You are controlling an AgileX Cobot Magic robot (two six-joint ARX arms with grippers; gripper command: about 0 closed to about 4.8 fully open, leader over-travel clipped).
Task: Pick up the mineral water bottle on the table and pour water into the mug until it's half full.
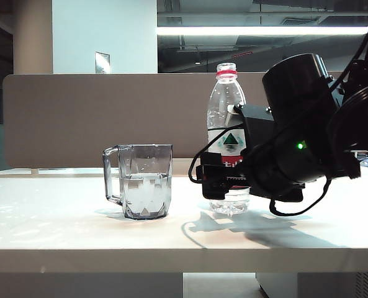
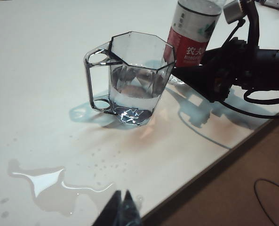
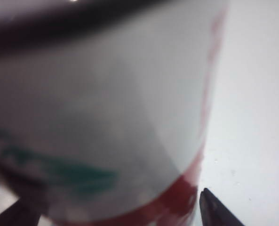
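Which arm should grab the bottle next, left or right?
Right. Its pincer already sits around the bottle, fingers either side of the lower body. The left pincer hangs back near the table edge, with the mug in between.

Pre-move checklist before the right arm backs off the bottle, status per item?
1. Mineral water bottle upright on the table: ok.
2. Right gripper jaws around the bottle's lower body; released or still pressing: cannot tell.
3. Mug upright, clear gap to the bottle: ok.
4. Water in the mug near half: ok, roughly.
5. Table dry: not ok, spilled puddle near the left gripper.
6. Left gripper parked away from mug and bottle, jaws together: ok.
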